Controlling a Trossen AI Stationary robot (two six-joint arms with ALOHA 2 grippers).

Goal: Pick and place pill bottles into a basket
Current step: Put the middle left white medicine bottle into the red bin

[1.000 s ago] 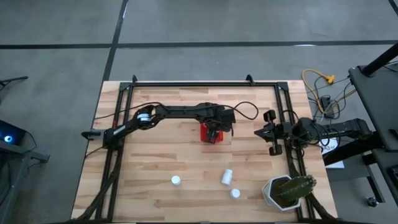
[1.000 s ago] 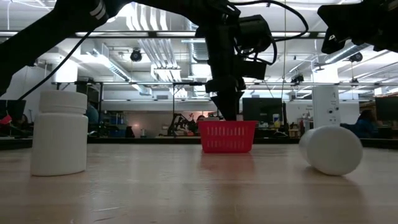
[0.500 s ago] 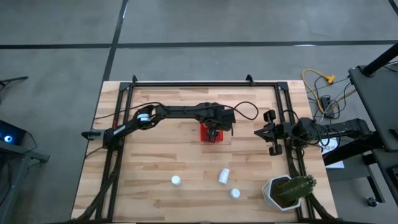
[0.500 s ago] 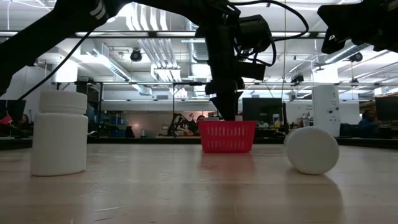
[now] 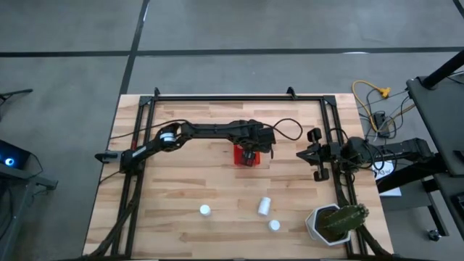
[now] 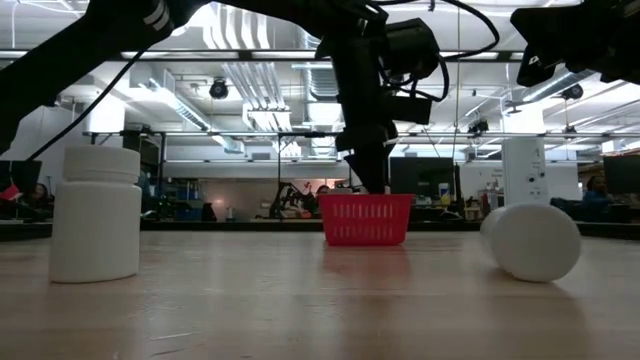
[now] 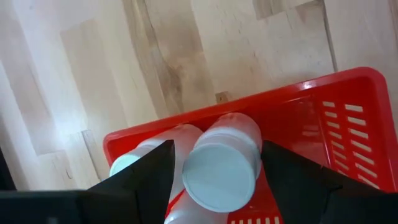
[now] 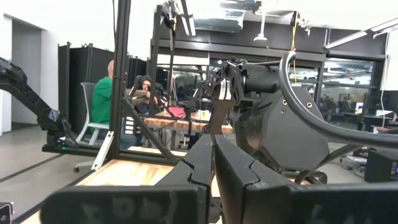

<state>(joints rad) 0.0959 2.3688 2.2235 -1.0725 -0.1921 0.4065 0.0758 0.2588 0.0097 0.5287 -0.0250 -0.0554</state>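
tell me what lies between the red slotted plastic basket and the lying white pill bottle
Only bare wooden tabletop, per the high view, separates the red slotted plastic basket from the lying white pill bottle.

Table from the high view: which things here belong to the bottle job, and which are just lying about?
Job:
- small red plastic mesh basket, white bottles already inside
- three white capped pill bottles on the wood: two upright, one on its side
- left gripper over the basket

Lying about:
- white pot with green plant
- right gripper, waiting at the table's right edge
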